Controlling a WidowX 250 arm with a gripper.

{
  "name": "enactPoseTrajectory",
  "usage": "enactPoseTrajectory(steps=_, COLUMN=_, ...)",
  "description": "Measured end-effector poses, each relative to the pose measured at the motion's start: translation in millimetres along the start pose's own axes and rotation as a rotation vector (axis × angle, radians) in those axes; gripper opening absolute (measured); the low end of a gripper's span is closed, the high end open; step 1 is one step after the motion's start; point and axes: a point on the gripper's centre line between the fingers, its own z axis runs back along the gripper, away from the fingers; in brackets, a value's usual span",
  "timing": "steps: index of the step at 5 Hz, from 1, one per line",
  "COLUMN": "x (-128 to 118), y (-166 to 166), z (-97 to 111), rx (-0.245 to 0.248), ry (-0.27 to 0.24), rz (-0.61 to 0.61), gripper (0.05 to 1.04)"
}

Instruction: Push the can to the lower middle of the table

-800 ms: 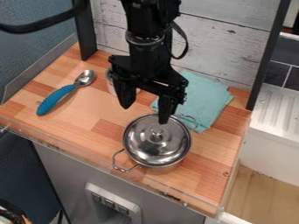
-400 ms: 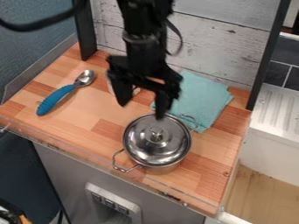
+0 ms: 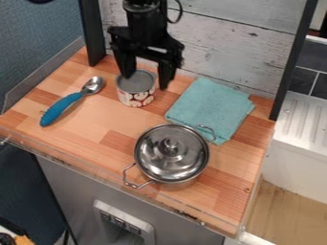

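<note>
A: And here we are, upper middle of the frame — the black gripper [image 3: 146,82] hangs over the can [image 3: 136,98], fingers spread wide, with a broad gap between the tips!

B: One fingertip overlaps the can's grey top from this angle, the other hangs off its right side. Touching or not? I can't tell!

A: And the can itself?

B: Upright, in the upper left part of the wooden table [image 3: 115,139] — pale sides, dark red pattern. Well apart from the lower middle!

A: Who's holding the lower middle, then?

B: The steel pot [image 3: 171,167], lid [image 3: 156,150] on, one handle pointing lower left, the other up by the folded teal cloth [image 3: 207,107], right of centre.

A: And out on the left?

B: The spoon [image 3: 60,107], blue handle towards the lower left, metal bowl pointing up and right, near the can!
</note>
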Motion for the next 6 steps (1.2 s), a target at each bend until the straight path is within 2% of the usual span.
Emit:
enactPoseTrajectory(steps=1, x=32, y=17, z=-12, rx=0.04, ry=-0.054, rz=0.015, gripper=1.001)
enactPoseTrajectory(steps=3, x=68, y=31, z=-40, rx=0.052, ry=-0.108, rz=0.043, gripper=1.001)
enactPoseTrajectory(steps=5, x=88, y=34, z=-67, rx=0.049, ry=-0.108, rz=0.03, gripper=1.001)
enactPoseTrajectory(steps=6, x=89, y=35, z=-76, rx=0.041, ry=-0.096, rz=0.014, gripper=1.001)
